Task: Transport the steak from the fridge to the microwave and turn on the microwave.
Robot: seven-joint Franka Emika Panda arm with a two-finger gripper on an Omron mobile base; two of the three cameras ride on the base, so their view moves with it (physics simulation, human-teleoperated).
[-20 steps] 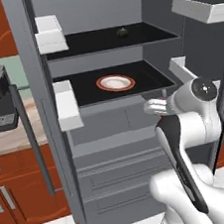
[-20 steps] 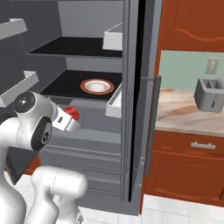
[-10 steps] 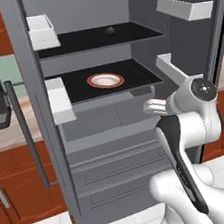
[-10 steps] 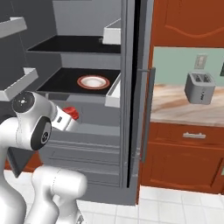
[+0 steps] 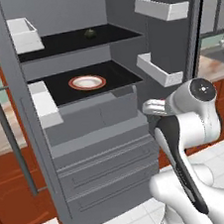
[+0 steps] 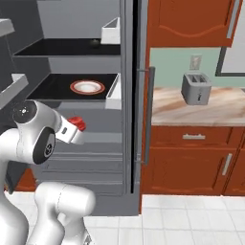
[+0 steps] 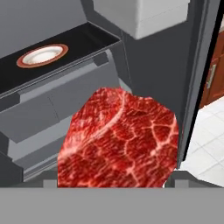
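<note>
Steak [image 7: 118, 140], red and marbled, sits gripped in the jaws [image 6: 76, 125], which are closed on it; in the hand view it covers the lower centre, in front of the grey drawers. In the right base view the meat shows as a small red lump at the end of the white hand, at about 9 o'clock from the fridge's [image 6: 129, 143] dark bar handle [image 6: 148, 115] and well outside the shelves. The fridge stands open. On its lower black shelf [image 5: 109, 77] lies a round plate [image 5: 85, 82] with a red-brown rim, at 11 o'clock in the hand view. A small dark green round item [image 5: 89, 33] rests on the upper shelf. On the tabletop [image 6: 201, 112] at 3 o'clock from the fridge stands a grey toaster [image 6: 196, 88], well apart from the arm.
</note>
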